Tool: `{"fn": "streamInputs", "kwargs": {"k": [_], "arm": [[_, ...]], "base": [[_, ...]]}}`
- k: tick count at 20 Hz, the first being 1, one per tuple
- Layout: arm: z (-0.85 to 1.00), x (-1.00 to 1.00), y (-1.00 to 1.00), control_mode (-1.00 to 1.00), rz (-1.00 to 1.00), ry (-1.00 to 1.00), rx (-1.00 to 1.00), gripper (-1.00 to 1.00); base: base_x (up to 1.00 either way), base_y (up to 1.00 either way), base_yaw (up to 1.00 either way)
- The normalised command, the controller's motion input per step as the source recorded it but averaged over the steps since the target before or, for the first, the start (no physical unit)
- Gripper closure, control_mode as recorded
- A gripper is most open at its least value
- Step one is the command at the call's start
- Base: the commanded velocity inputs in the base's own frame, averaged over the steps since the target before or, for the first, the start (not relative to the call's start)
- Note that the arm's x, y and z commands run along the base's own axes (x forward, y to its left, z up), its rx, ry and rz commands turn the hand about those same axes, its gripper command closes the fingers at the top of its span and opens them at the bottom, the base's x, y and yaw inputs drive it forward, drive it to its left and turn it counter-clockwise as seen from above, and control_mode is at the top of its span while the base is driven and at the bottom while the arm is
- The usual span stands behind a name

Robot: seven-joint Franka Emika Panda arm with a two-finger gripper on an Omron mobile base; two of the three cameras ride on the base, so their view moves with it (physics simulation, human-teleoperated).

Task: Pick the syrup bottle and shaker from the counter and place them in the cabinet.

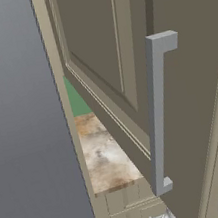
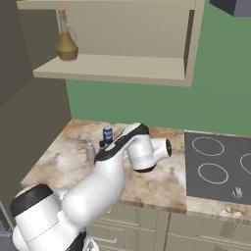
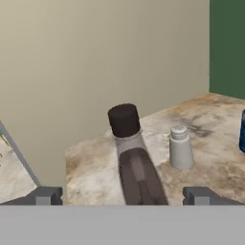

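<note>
Syrup bottle [image 3: 134, 162] stands upright on the counter [image 3: 95, 172], right between the wide-open gripper [image 3: 123, 195] tips, not grabbed. Shaker [image 3: 181, 148] sits just beside it at 3 o'clock. Cabinet [image 1: 121, 53] door hangs open.

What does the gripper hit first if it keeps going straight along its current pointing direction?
Most likely the syrup bottle: it stands dead centre between the open gripper's fingertips in the hand view. The shaker sits off to the side. Depth is unclear.
</note>
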Motion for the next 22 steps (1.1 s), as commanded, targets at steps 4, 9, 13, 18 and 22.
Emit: {"fn": "streamInputs", "kwargs": {"k": [4,9,13,18,22], "arm": [[-0.21,0.17,0.0,-1.0,0.12,0.12,0.01,-1.0],[-0.08,0.28,0.0,-1.0,0.09,0.05,0.03,-1.0],[-0.15,0.19,0.01,-1.0,0.09,0.06,0.04,-1.0],[-0.23,0.02,0.17,-1.0,0.1,0.03,0.03,-1.0],[-0.18,0.01,0.34,-1.0,0.09,0.0,0.03,-1.0]], "base": [[0.0,0.0,0.0],[0.0,0.0,0.0],[0.0,0.0,0.0],[0.0,0.0,0.0],[0.0,0.0,0.0]]}}
